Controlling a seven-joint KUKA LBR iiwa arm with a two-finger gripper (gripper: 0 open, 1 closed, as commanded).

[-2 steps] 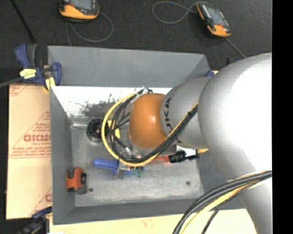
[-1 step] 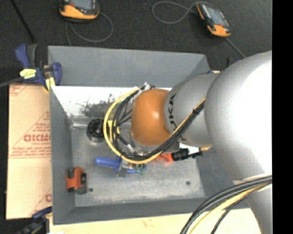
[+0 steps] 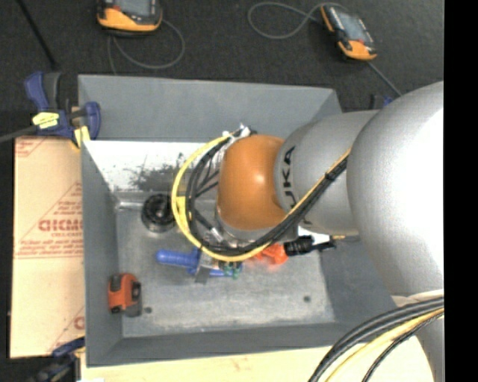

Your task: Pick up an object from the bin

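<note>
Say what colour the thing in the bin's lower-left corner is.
Orange and black thing, camera view.

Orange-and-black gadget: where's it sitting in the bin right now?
In the camera view, the orange-and-black gadget lies in the bin near its lower-left corner, down-left of the blue-handled tool and apart from it.

This is looking like a robot lab or a workshop. A big silver robot arm (image 3: pixel 373 171) with a round orange cover (image 3: pixel 250 190) and yellow and black cables is bending over a grey metal bin (image 3: pixel 224 104). The bin is sitting on cardboard. An orange and black gadget (image 3: pixel 128 13) with a thin wire is lying behind the bin, and a second gadget (image 3: pixel 347 30) like it is lying nearby. Tools are lying inside the bin: a small orange and black tape measure (image 3: pixel 124 293) and a blue-handled tool (image 3: pixel 179 259).
</note>
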